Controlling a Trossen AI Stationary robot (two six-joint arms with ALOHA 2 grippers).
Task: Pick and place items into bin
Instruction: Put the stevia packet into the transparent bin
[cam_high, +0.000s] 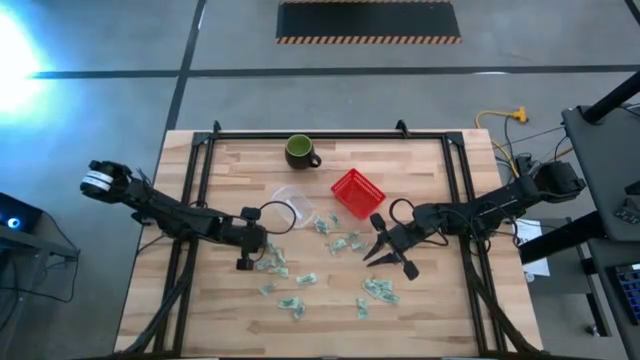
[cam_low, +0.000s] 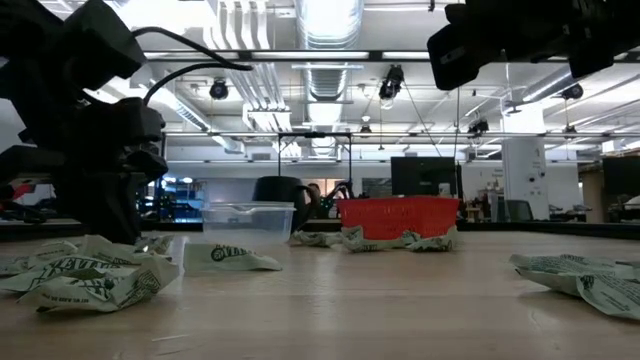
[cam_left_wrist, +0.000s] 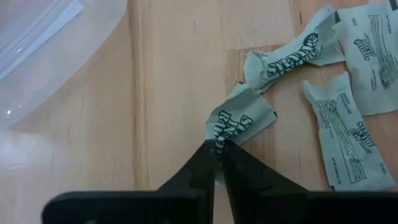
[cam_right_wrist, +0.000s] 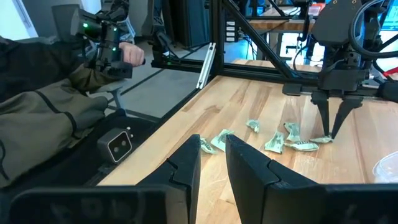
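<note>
Spanning most of the high view, the pale plank-wood table carries everything. A red mesh bin sits near its middle, beside a clear plastic tub and a glossy dark green mug. Crumpled green-and-white wrapper items lie scattered in front of these, none visible in the bin. The left gripper is down at the table, its dark fingers pinched nearly closed on one printed wrapper. The right gripper hangs slightly parted, holding nothing.
</note>
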